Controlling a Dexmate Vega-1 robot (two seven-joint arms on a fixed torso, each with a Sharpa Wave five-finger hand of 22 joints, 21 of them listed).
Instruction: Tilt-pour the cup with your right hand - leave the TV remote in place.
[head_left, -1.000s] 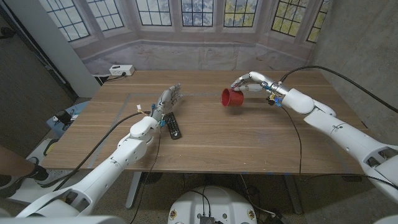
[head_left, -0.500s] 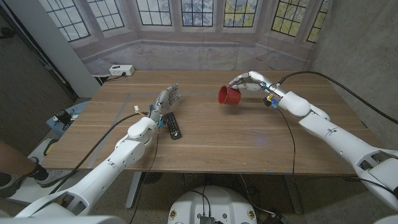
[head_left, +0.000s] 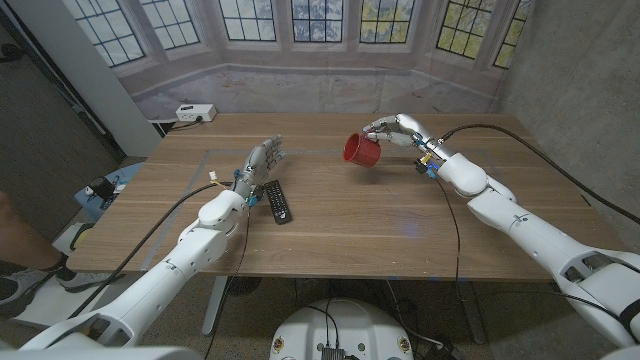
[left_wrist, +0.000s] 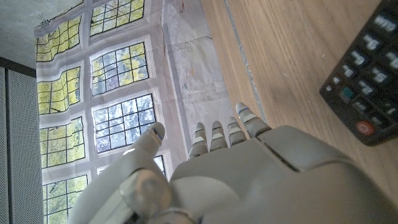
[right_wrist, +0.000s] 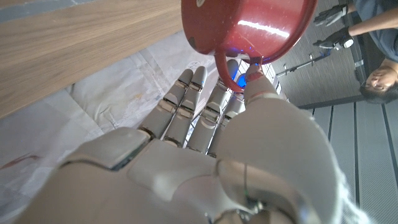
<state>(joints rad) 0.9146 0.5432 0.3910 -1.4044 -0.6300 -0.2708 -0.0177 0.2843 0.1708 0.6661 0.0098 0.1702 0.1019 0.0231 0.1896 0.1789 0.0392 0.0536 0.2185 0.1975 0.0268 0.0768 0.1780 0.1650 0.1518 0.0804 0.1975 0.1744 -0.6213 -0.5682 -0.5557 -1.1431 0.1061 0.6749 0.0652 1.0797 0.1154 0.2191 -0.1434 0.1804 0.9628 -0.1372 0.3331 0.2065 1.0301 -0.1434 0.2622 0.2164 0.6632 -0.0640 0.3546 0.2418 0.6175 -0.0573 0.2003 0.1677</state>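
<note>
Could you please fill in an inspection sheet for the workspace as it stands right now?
Surface: wooden table, bare across its middle.
Job's things: red cup held off the table and tipped on its side, mouth toward the robot's left; TV remote lying on the table by the left hand.
Clutter: white box at the table's back left corner.
Hands: right hand pinches the cup by its handle; left hand holds nothing, fingers apart, beside the remote and not touching it.
Cables: black cables run along both arms; one trails over the table's right side.
Surroundings: bay windows behind; white box on the table's back left corner; a person's foot at the left edge.
</note>
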